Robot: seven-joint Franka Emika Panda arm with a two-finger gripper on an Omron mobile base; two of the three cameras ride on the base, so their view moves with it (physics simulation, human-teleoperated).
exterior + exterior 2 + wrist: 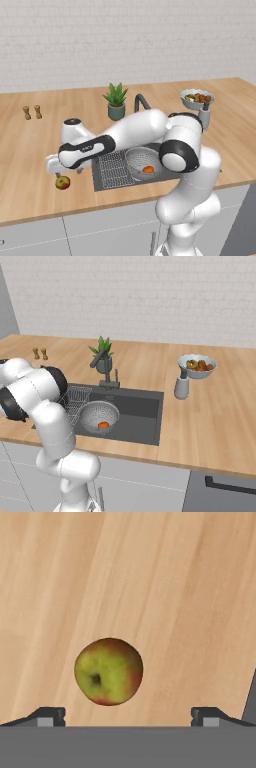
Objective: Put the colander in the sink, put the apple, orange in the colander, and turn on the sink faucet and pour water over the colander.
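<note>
I have the gripper (128, 719) hanging over the apple (108, 671), and its two fingers are spread as wide as they go. Nothing is in them. In the hand view the apple sits between the two finger tips but a bit closer to the left one, and a little way ahead of them, not touching either. So I think I need to slide the hand a touch toward that side and then go down, so the apple ends up right in the middle before I squeeze.

The apple is round, so it has no long side to line up with. Its stem dimple points up at the camera. I think it may roll if one finger bumps it first.

From the left base view the apple (62, 182) lies on the wooden counter (30, 145), near the front edge, just left of the sink (112, 172). My hand (60, 167) is right above it there.

The colander (144, 162) is already in the sink, and the orange (148, 169) is inside it. The sink faucet (141, 102) stands behind the sink at its back edge, and I see no water coming out yet. So the apple is the next thing to fetch, I think.
</note>
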